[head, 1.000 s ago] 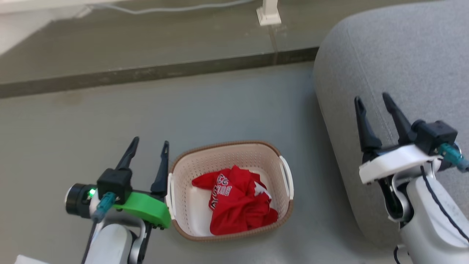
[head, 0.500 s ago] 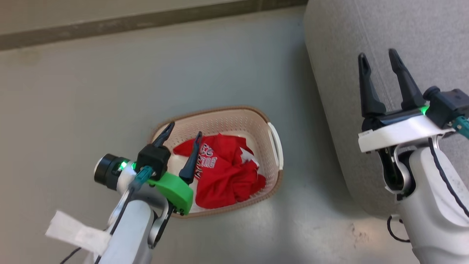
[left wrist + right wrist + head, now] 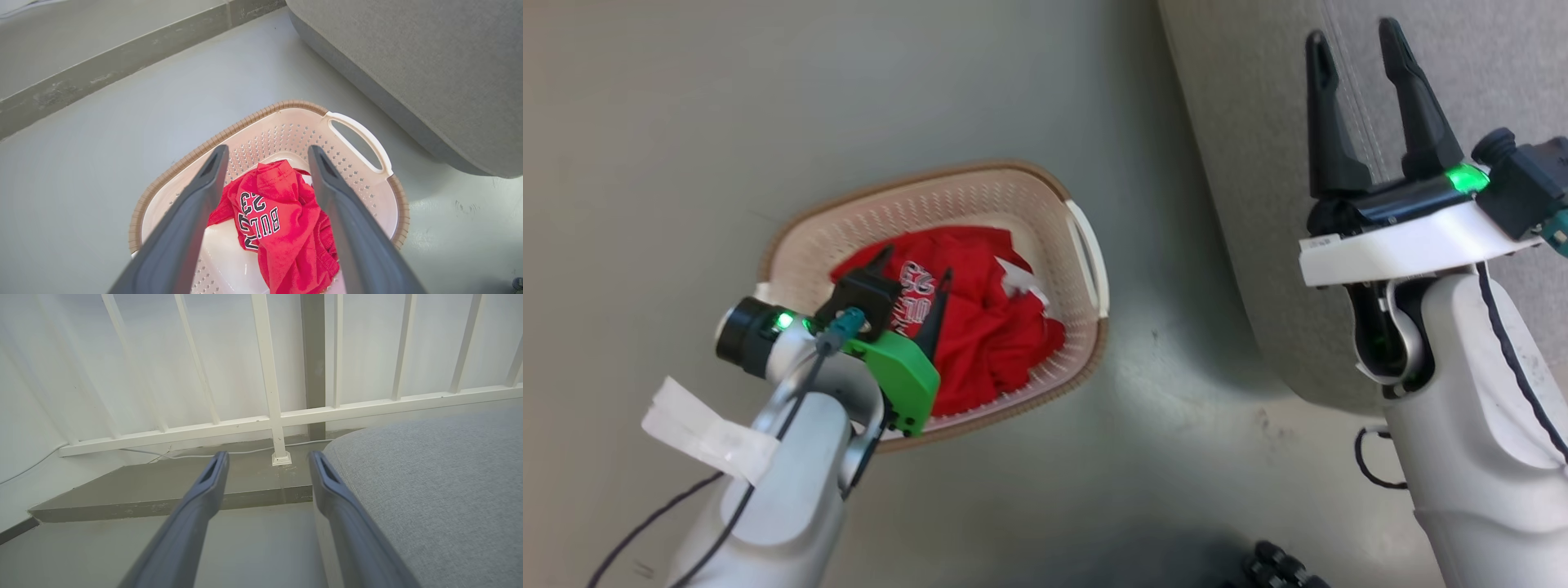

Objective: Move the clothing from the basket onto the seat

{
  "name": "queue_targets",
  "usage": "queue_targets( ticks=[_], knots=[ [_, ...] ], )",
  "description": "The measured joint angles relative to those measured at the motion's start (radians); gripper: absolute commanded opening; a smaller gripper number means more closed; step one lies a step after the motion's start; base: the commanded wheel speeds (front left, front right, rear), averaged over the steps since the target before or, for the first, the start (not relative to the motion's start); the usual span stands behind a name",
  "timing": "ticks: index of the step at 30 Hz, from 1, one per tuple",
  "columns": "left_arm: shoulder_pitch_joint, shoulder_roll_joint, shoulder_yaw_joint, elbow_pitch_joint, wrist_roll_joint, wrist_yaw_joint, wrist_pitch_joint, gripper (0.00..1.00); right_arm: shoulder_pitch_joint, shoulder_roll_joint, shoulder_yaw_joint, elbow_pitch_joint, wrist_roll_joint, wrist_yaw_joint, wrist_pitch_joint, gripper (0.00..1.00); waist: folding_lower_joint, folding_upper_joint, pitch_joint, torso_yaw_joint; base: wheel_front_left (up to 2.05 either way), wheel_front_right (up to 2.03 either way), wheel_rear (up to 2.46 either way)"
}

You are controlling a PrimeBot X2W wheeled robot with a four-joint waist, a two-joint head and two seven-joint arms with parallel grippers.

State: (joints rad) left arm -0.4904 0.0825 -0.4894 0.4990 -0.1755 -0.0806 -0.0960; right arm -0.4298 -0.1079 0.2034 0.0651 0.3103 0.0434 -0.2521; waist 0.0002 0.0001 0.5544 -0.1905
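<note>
Left gripper (image 3: 914, 265): fingers spread wide with nothing between them; it hangs over the basket (image 3: 980, 204), tips pointing down at the clothing (image 3: 988, 343).
Right gripper (image 3: 1352, 33): fingers spread wide and empty; it is held up at the edge of the seat (image 3: 1241, 163), well apart from the basket.
Clothing: red cloth crumpled in one heap inside the basket, lying on its bottom; black-and-white letters and numbers face up, and a bit of white trim shows on the side toward the seat.
Basket: stands on the floor (image 3: 686, 122) near the seat, not touching it; cream perforated walls, brown rim, a white handle (image 3: 1088, 257) on the seat side. In the left wrist view, some bare white bottom shows beside the heap.
Seat: grey fabric with a rounded edge and a stitched seam, to the right of the basket in the head view.
Right wrist view: beyond the fingers stand a white railing (image 3: 269, 375), a thin white cable (image 3: 245, 451) and a low grey step (image 3: 163, 486).
Left forearm: a strip of white tape (image 3: 698, 429) hangs from it.
</note>
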Motion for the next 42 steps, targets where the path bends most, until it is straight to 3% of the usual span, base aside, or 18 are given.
queue_targets(
  ticks=[17, 26, 39, 40, 41, 42],
  knots=[
    [-0.111, 0.034, 0.029, 0.208, -0.002, -0.008, 0.070, 1.00, -0.039, 0.041, 0.005, -0.016, 0.000, 0.020, -0.003, 1.00, -0.0001, 0.0000, 0.178, -0.130, 0.00, 0.00, 0.00],
    [-0.151, 0.058, 0.042, 0.309, -0.006, -0.016, 0.097, 1.00, -0.059, 0.046, 0.011, -0.015, 0.000, 0.031, -0.003, 1.00, -0.0001, 0.0000, 0.222, -0.163, 0.00, 0.00, 0.00],
    [-0.191, 0.042, 0.069, 0.434, -0.053, -0.008, 0.176, 1.00, -0.059, 0.052, 0.011, -0.013, 0.000, 0.040, -0.003, 1.00, -0.0001, 0.0000, 0.239, -0.176, 0.00, 0.00, 0.00],
    [-0.193, 0.037, 0.070, 0.438, -0.055, -0.008, 0.180, 0.89, -0.059, 0.052, 0.010, -0.013, 0.000, 0.042, -0.003, 1.00, -0.0001, 0.0000, 0.240, -0.176, 0.00, 0.00, 0.00],
    [-0.205, 0.029, 0.067, 0.450, -0.059, -0.014, 0.185, 0.57, -0.059, 0.052, 0.007, -0.013, 0.000, 0.044, -0.003, 1.00, -0.0001, 0.0000, 0.241, -0.177, 0.00, 0.00, 0.00],
    [-0.211, 0.028, 0.066, 0.454, -0.059, -0.017, 0.185, 0.00, -0.059, 0.052, 0.007, -0.012, 0.000, 0.044, -0.003, 1.00, -0.0001, 0.0000, 0.242, -0.177, 0.00, 0.00, 0.00]
  ],
)
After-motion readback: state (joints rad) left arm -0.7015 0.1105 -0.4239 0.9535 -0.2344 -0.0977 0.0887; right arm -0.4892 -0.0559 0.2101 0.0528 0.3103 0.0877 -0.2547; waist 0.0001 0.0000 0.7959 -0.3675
